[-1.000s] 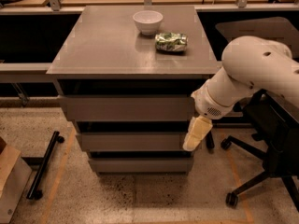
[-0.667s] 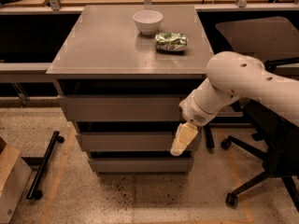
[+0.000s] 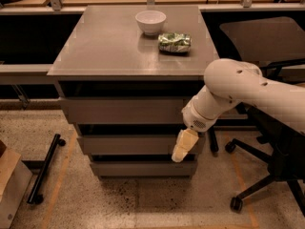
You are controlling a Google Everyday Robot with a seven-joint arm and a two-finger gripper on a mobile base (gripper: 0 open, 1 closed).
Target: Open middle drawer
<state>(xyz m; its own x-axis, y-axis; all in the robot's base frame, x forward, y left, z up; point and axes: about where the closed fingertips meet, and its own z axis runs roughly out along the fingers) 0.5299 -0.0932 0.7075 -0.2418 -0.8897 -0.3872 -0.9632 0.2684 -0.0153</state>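
Camera view shows you the gripper [image 3: 178, 153] hanging in front of the right end of the middle drawer [image 3: 126, 145]. You cannot tell whether it is spread or closed.

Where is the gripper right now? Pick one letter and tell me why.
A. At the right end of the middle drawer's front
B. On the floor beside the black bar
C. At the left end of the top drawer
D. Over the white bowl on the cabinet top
A: the gripper hangs in front of the right end of the middle drawer, well below the white bowl on the cabinet top and above the floor.
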